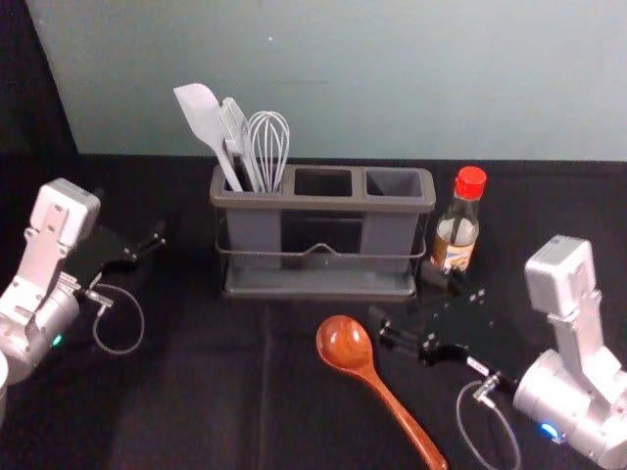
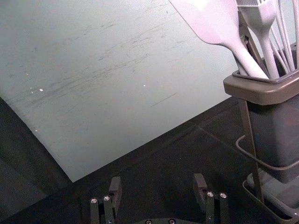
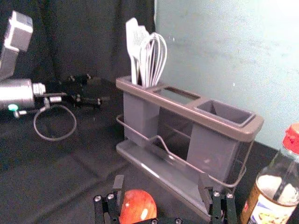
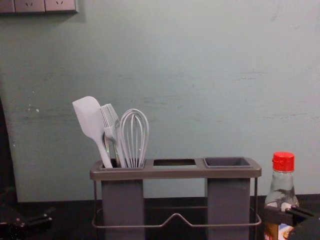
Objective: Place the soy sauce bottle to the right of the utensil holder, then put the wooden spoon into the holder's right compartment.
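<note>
Clear glass soy sauce bottle with red cap point(image 1: 458, 227) stands upright just right of grey plastic utensil holder point(image 1: 323, 203), so likely placed; empty right compartment point(image 1: 394, 183) presumably awaits spoon. Glossy brown wooden spoon point(image 1: 345, 344) lies in front of holder, just left of right gripper point(image 3: 161, 186), fingers apart, holding nothing. Left gripper point(image 2: 157, 186) idles left of holder, fingers apart.
</note>
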You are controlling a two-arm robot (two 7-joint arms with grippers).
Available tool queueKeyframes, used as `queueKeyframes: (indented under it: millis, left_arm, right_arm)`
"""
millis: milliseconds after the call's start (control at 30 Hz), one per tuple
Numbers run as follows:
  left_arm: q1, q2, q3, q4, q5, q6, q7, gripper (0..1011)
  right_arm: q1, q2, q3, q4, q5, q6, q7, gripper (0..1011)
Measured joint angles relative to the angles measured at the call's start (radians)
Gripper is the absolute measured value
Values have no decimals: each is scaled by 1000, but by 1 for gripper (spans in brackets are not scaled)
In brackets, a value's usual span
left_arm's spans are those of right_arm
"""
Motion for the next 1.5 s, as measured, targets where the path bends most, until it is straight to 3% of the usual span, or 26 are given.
queueKeyframes:
  millis: [67,167,200,267,367,467,500,667,933,1000,1233,1500]
  left_arm:
    - [0,0,0,0,0,0,0,1005]
    - [0,0,0,0,0,0,0,1005]
    - [0,0,0,0,0,0,0,1005]
    - [0,0,0,0,0,0,0,1005]
    - [0,0,0,0,0,0,0,1005]
    - [0,0,0,0,0,0,0,1005]
    - [0,0,0,0,0,0,0,1005]
    - [0,0,0,0,0,0,0,1005]
    - [0,0,0,0,0,0,0,1005]
    - [0,0,0,0,0,0,0,1005]
    - [0,0,0,0,0,0,0,1005]
    - [0,0,0,0,0,0,0,1005]
  right_arm:
    - [4,4,-1,-7,-7,29,-1,1003]
    - [15,16,-13,-39,-27,126,-5,1002]
    - [22,23,-22,-62,-40,196,-10,1002]
    - [29,28,-31,-83,-52,264,-16,1003]
    - [49,29,-52,-139,-87,445,-46,1003]
    - [72,20,-67,-167,-103,573,-61,1003]
    - [89,10,-76,-177,-110,651,-66,1003]
    - [141,-31,-90,-167,-111,809,-61,1003]
    - [193,-110,-110,-108,-119,892,-68,1003]
    - [210,-146,-121,-82,-131,909,-83,1003]
    - [240,-199,-141,-32,-153,914,-90,1003]
    - [262,-225,-156,3,-177,914,-88,1003]
